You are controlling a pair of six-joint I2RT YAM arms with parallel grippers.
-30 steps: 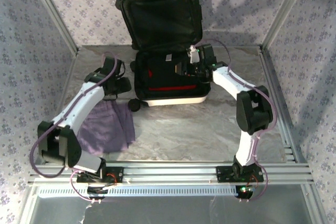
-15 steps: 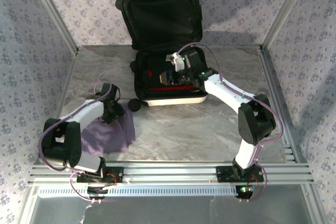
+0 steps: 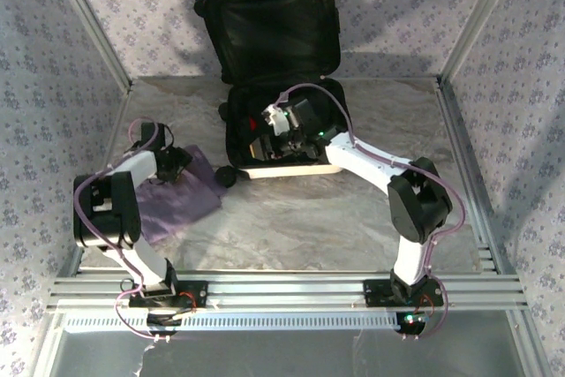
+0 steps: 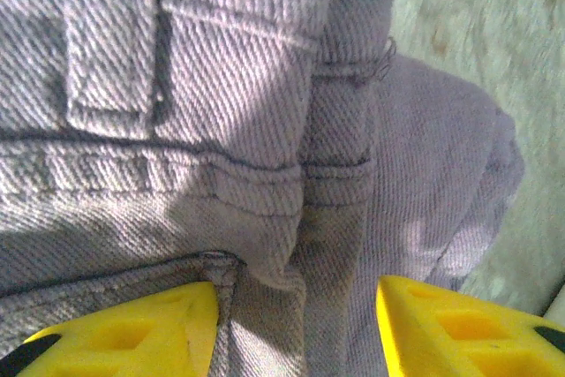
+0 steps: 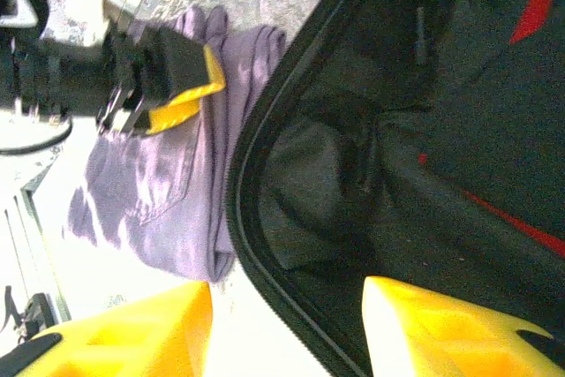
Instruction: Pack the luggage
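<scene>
Left gripper, jaws parted and empty, hangs just over the purple denim garment at frame left. The open luggage lies to its right, upper centre, where the right gripper hovers, parted too.

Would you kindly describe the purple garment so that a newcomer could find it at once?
From the open white suitcase at the table's back, look left past its black wheel. The folded denim garment lies flat on the marbled tabletop under the left tool. It is pale purple, while the case's contents look black and red.
</scene>
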